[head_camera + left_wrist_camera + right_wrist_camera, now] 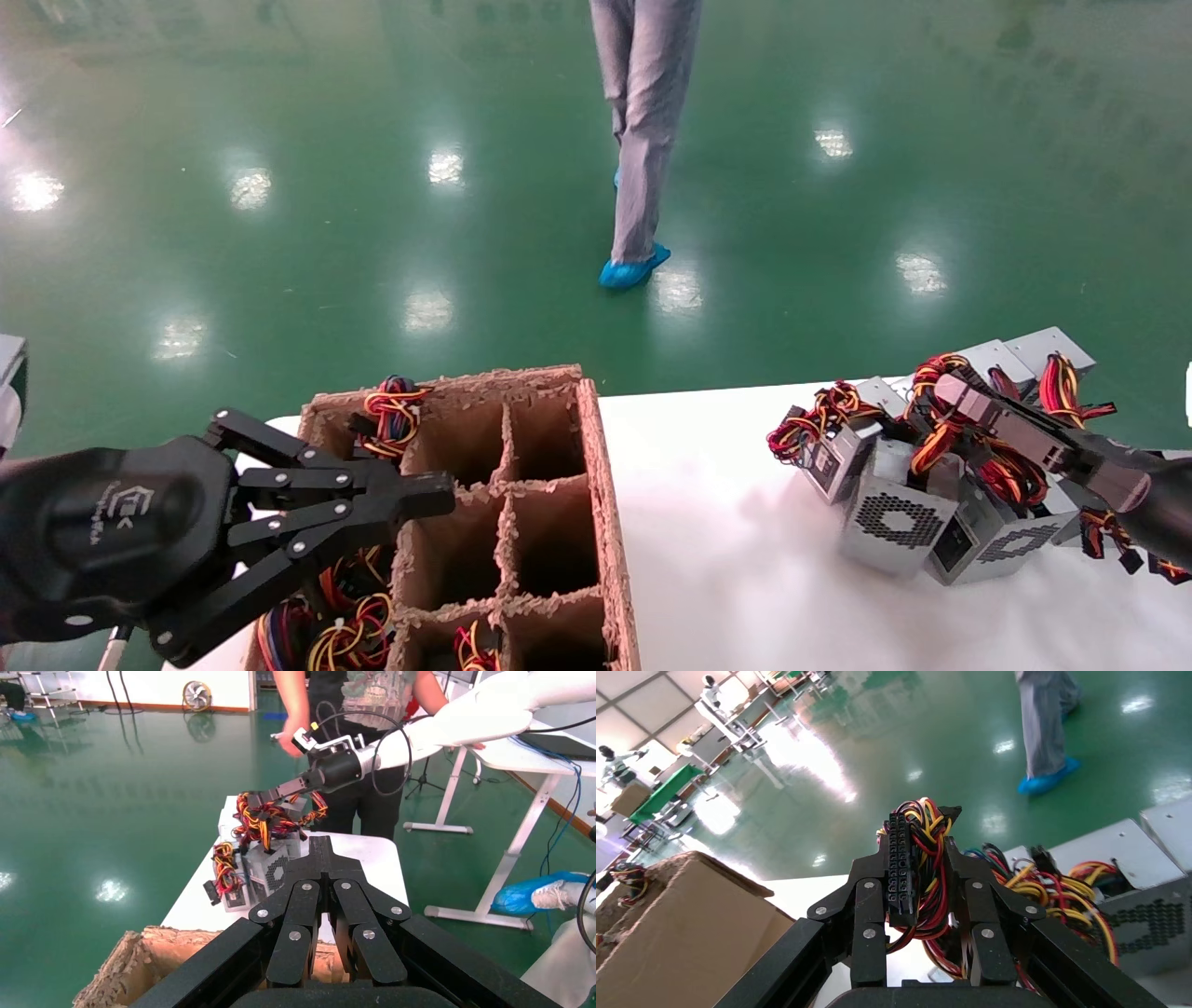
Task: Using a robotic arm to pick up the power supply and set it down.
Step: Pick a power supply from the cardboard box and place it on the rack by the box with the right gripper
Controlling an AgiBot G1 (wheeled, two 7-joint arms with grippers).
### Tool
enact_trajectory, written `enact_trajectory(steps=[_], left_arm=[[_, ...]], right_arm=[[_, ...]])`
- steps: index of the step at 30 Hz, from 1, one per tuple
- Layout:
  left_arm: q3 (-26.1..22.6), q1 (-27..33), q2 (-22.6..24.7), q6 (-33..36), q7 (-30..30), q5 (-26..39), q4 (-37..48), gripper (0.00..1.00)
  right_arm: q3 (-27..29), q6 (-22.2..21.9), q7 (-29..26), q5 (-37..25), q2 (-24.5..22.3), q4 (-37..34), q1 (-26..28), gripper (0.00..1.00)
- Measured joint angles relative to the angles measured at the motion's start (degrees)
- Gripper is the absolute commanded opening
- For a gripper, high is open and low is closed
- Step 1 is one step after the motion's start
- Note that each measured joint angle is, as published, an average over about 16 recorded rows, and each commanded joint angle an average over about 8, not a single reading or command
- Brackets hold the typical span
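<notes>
Several grey power supplies lie heaped on the white table (726,559) at the right. The front power supply (896,511) shows a hexagon-ring vent and rests on the table. My right gripper (945,384) reaches into the heap from the right and is shut on a thick red, yellow and black wire bundle (926,881) with a black connector (899,867). The bundle hangs down toward the vented box (270,869). My left gripper (438,494) hovers shut and empty over the cardboard box, its fingertips (323,848) pressed together.
A cardboard box (596,447) with divided cells stands at the table's left; its left cells hold more wired units (391,415). A person (643,140) walks on the green floor beyond the table. Bare white tabletop lies between box and heap.
</notes>
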State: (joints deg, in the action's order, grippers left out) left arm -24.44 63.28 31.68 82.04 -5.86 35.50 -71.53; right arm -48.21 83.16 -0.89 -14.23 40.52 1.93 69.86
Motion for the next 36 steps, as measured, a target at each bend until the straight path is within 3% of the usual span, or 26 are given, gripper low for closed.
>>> enact_trajectory(steps=[15,16,22,24,36], left_arm=[[0.0,0.0,0.0,0.0,0.0,0.0,0.0,0.00],[0.0,0.0,0.0,0.0,0.0,0.0,0.0,0.00],[0.0,0.0,0.0,0.0,0.0,0.0,0.0,0.00],[0.0,0.0,0.0,0.0,0.0,0.0,0.0,0.00],[0.0,0.0,0.0,0.0,0.0,0.0,0.0,0.00]], right_arm=[[-0.9,1.6,0.3,-1.3,-0.2,-1.0,-0.4,0.01],[-0.9,1.8,0.2,-1.3,-0.2,-1.0,-0.5,0.06],[-0.8,3.0,0.0,-1.1,-0.5,-1.0,-0.9,0.80],[-0.8,3.5,-0.1,-1.1,-0.6,-1.0,-0.9,0.99],[-0.8,5.9,0.1,-1.2,-1.9,0.5,-0.4,1.00]])
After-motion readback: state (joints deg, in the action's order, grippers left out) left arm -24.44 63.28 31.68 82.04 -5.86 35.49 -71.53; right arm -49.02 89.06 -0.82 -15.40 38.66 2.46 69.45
